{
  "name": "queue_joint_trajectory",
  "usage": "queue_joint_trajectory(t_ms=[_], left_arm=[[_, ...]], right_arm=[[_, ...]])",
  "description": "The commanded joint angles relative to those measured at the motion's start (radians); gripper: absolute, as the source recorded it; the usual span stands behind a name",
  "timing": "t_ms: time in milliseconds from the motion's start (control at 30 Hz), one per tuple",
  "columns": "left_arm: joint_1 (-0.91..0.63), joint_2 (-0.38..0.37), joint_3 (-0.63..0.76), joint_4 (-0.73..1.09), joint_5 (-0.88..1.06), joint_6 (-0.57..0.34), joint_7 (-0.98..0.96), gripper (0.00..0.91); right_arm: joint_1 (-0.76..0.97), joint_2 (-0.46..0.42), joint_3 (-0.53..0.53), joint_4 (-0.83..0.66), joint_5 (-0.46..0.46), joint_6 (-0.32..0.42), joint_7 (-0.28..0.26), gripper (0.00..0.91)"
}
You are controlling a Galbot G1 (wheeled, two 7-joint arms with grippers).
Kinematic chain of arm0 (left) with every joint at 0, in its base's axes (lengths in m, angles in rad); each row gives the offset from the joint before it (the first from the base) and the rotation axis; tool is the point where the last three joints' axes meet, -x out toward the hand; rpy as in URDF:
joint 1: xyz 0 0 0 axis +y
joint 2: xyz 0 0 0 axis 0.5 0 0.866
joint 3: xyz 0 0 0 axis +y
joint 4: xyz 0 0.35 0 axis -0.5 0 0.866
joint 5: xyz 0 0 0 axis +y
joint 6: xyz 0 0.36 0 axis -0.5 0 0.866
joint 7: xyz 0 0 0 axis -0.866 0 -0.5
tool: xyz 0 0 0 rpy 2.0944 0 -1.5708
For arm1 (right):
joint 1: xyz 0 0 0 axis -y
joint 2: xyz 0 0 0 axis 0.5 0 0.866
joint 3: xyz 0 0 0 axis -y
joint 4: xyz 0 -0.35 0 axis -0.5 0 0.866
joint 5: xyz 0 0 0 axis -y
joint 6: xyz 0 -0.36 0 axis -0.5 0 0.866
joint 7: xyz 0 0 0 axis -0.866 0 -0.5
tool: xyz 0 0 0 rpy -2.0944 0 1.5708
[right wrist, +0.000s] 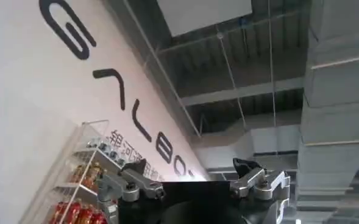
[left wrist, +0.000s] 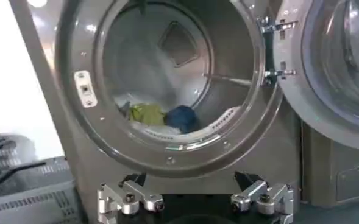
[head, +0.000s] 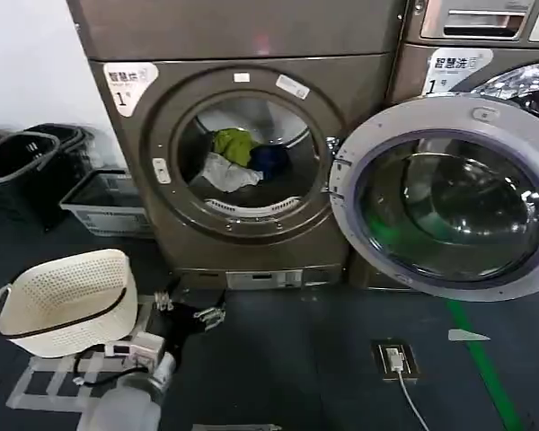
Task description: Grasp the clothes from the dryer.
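I am at the approach step: nothing is grasped yet, and my left end effector (head: 190, 312) hangs low in front of the large bronze-grey front-loading dryer (head: 251, 162), fingers spread and released, aimed at the round porthole. In the left wrist view its two silver fingertips (left wrist: 130, 199) stand well apart below the steel drum opening. My right end effector (right wrist: 194, 185) is parked and pointed up at a ceiling and a lettered wall, its fingers also spread and holding nothing. The clothes (head: 242, 160), a small soft heap, lie on the drum floor at about 6 o'clock within the porthole: a yellow-green garment (head: 234, 144) at 12 o'clock of the heap, a dark blue garment (head: 269, 160) at 3 o'clock, a white-grey garment (head: 226, 175) at 7 o'clock, spilling toward the drum lip. They look crumpled and limp; whether they are tangled together I cannot tell from here. The silver-grey rimmed round door (head: 445, 197) is swung fully open at 3 o'clock, so the way in is free. The next move, I judge, calls for raising the left arm, reaching through the opening and descending onto the heap before clenching.
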Motion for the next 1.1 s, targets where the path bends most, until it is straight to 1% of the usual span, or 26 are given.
queue_joint_trajectory(t_ms=[33,367,567,767,1100], left_arm=[[0.001,0.001,-0.001,-0.001,0.001,0.0,0.001,0.907],[-0.003,-0.006,0.001,0.007,-0.001,-0.003,0.005,0.907],[-0.006,-0.008,0.003,0.006,-0.003,-0.007,0.007,0.907],[-0.01,-0.008,0.003,0.006,-0.002,-0.006,0.009,0.907],[-0.015,-0.006,0.003,-0.001,-0.006,-0.018,0.004,0.907]], right_arm=[[0.001,0.002,-0.001,0.001,0.0,0.001,0.0,0.907],[0.0,0.003,-0.002,-0.003,0.017,0.032,-0.003,0.907],[0.003,0.002,0.0,-0.004,0.019,0.035,-0.004,0.907],[0.003,0.002,-0.004,-0.014,0.03,0.061,-0.003,0.907],[0.0,0.004,-0.004,-0.022,0.031,0.087,-0.022,0.907]])
